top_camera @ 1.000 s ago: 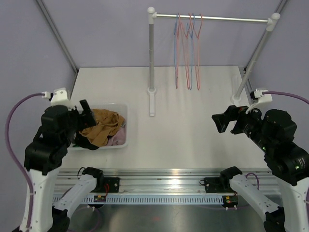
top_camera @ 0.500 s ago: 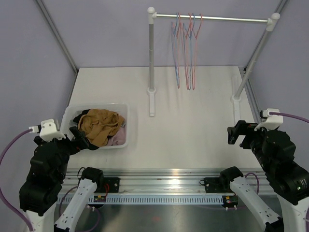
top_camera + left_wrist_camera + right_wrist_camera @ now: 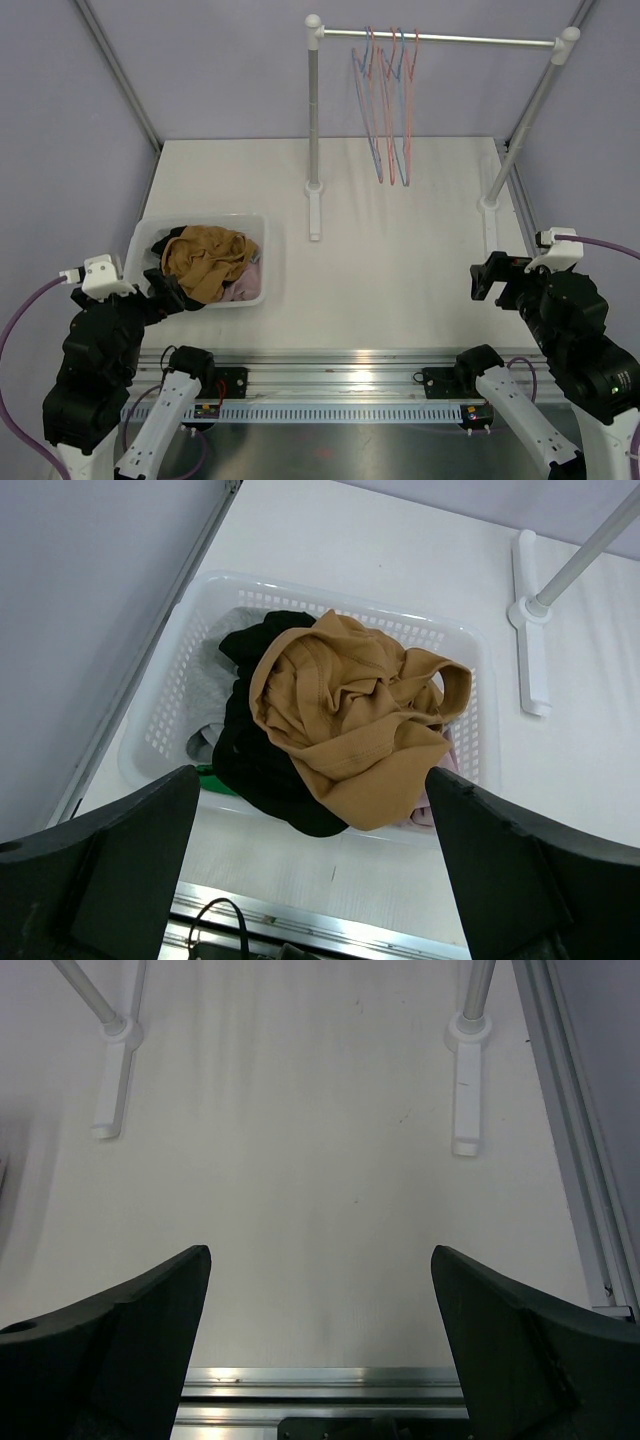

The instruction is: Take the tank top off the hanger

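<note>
Several bare red and blue wire hangers [image 3: 388,110] hang on the rail [image 3: 470,40] at the back. No garment is on them. A tan tank-top-like garment [image 3: 205,262] lies on top of the pile in the white basket [image 3: 140,245], and it also shows in the left wrist view [image 3: 350,730]. My left gripper [image 3: 165,290] is open and empty just near of the basket [image 3: 480,680]; its jaws stand wide apart [image 3: 312,780]. My right gripper [image 3: 488,277] is open and empty over bare table at the near right [image 3: 320,1252].
Black, grey, pink and green clothes lie under the tan one in the basket. The rack's two posts stand on white feet [image 3: 108,1100] [image 3: 465,1100] on the table. A metal rail runs along the near table edge [image 3: 350,358].
Both arms have drawn back toward the near edge and then held still. The hangers are swinging on the rail.
</note>
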`<state>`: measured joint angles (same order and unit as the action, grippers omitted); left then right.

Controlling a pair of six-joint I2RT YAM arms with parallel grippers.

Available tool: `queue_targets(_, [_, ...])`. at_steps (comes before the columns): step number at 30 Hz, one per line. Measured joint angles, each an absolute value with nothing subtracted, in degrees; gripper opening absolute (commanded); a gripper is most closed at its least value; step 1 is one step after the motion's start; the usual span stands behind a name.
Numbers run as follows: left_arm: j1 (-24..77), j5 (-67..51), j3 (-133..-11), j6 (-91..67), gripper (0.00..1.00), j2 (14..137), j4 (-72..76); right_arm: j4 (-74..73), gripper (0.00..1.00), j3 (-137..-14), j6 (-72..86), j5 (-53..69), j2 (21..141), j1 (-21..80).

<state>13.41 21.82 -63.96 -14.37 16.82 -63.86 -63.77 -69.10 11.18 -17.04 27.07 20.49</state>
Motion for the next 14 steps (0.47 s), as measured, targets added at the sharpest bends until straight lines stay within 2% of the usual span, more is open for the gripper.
queue_targets(14, [13.4, 21.6, -61.7, -13.9, 0.99, 16.8, -61.5, -62.0, 1.00, -68.4, 11.2, -17.0, 27.0, 20.5])
